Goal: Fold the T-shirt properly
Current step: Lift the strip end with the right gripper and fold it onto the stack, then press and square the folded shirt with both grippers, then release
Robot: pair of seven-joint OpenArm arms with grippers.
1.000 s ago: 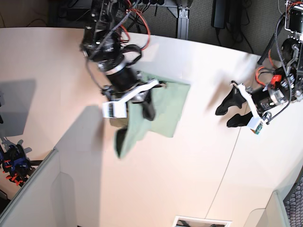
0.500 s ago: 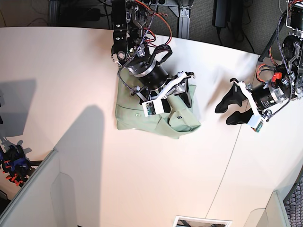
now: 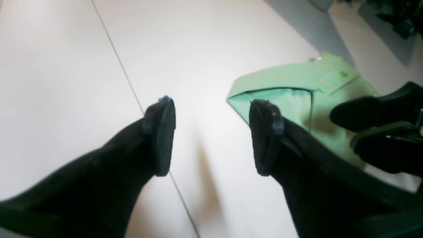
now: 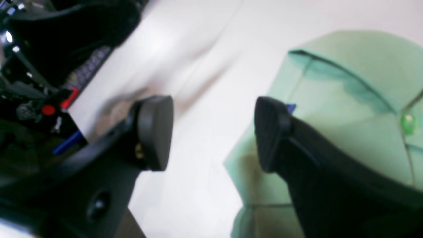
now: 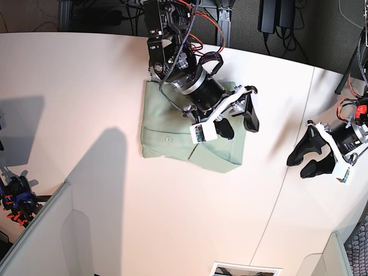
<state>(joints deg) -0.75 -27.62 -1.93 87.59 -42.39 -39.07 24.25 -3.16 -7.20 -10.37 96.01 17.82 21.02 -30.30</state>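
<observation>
Pale mint-green fabric button-up shirt (image 5: pixel 172 129) lies on the smooth white tabletop (image 5: pixel 86 75), folded into a compact rectangle just below the base of the right arm, left of the table seam (image 5: pixel 290 155) in the base view. Collar and button placket face up; a small green button (image 4: pixel 408 119) shows in the right wrist view. Fold edges look roughly squared, though the corner nearest the seam sits a bit uneven.

Right gripper (image 5: pixel 237 119) hangs over the shirt's seam-side edge, jaws wide apart, nothing between them. In its wrist view one black finger (image 4: pixel 274 132) is over the fabric, the other over bare table. Can't tell from the blur whether that finger touches the cloth.

Left gripper (image 5: pixel 310 161) is well apart from the shirt, on the other side of the seam, jaws also wide with nothing held. Its wrist view shows bare table between the pads (image 3: pixel 163 135), with the shirt off to the side.
</observation>
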